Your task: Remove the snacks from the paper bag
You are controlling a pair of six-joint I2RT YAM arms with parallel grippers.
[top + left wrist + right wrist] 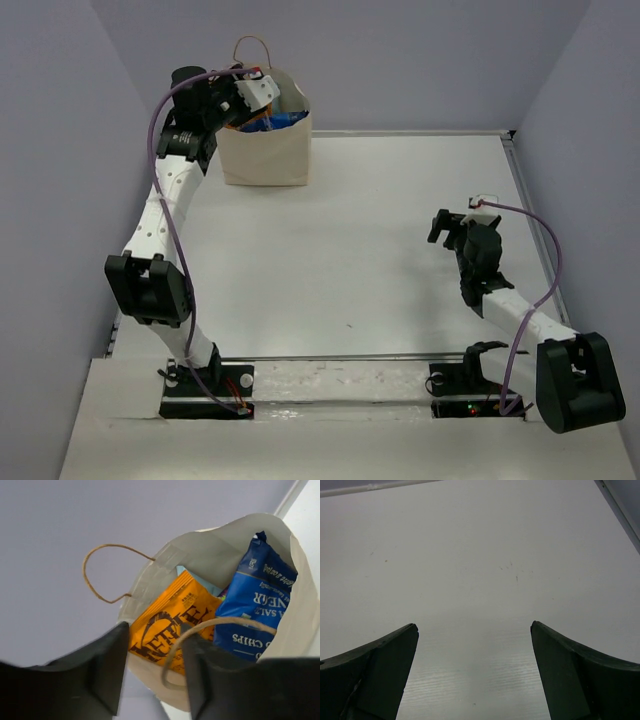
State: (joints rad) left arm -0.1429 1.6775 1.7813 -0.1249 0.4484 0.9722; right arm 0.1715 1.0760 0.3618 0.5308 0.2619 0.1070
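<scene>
Top, left-wrist and right-wrist views of the two-arm rig. The white table (380, 230) carries a single object, the paper bag (265, 150), which stands upright near the far-left corner with its mouth open. The left arm (160, 215) reaches up and over to the bag's rim. The right arm (510, 300) rests folded low on the right side, well apart from the bag.

Inside the bag stand the dark blue bag (255, 605) on the right and the orange chip bag (170, 620) beside it, with a light teal packet (200, 582) partly hidden behind them.

The left gripper (154, 630) hangs at the bag's mouth, jaws moderately apart and framing the orange chip bag's lower edge; contact cannot be told. The near handle (235, 621) loops across one finger. The right gripper (474, 627) hovers over bare table, jaws spread wide and holding nothing.
</scene>
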